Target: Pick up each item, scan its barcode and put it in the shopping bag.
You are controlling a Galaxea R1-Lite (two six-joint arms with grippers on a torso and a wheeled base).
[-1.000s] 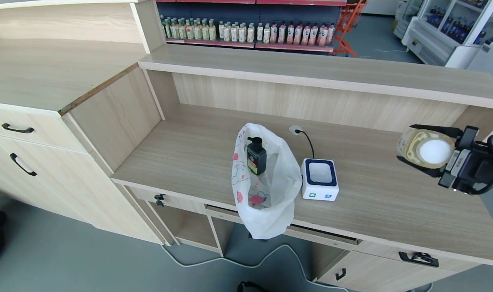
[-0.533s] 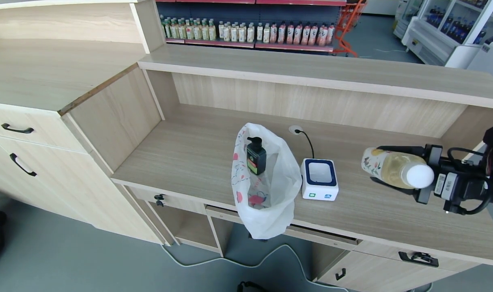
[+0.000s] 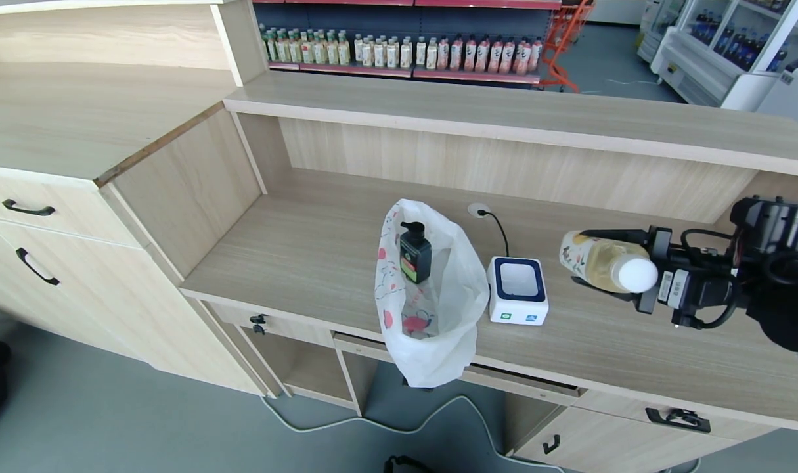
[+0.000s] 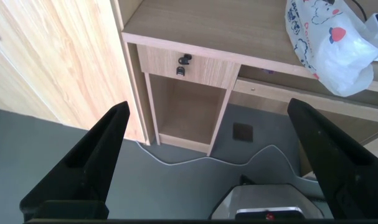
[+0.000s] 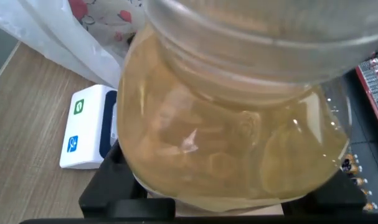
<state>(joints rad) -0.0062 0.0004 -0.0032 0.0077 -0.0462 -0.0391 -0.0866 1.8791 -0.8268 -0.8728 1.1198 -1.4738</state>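
A shop aisle with rows of drink bottles on shelves [image 3: 399, 52] lies behind the pale wooden table [image 3: 307, 256]. On the table a thin white shopping bag [image 3: 431, 309] stands with its mouth open and 1 dark pump bottle [image 3: 414, 253] upright inside. Just beside the bag sits the white scanner [image 3: 517, 289], its cable [image 3: 498, 231] running to a hole in the tabletop.

The right claw [image 3: 579, 257] is clamped on a clear bottle [image 3: 602, 263] of yellowish liquid, held lying sideways in the air above the table, near the scanner but apart from it. Its white cap [image 3: 637, 274] points back toward the robot and the printed end toward the scanner. In the right wrist view the bottle [image 5: 238, 124] looms close, with the scanner [image 5: 89, 127] to the left of it.

The left claw [image 4: 207, 155] hangs above table height by the table's front, its 2 fingers [image 4: 89, 162] spread wide with nothing between them.

The bottle looks full, so probably fairly heavy, with liquid that will shift as it tilts. Its smooth round wall is likely slippery and may give a little under pressure; a hold across the body, as now, seems safer than one at the cap. The bag is soft and could fold shut.
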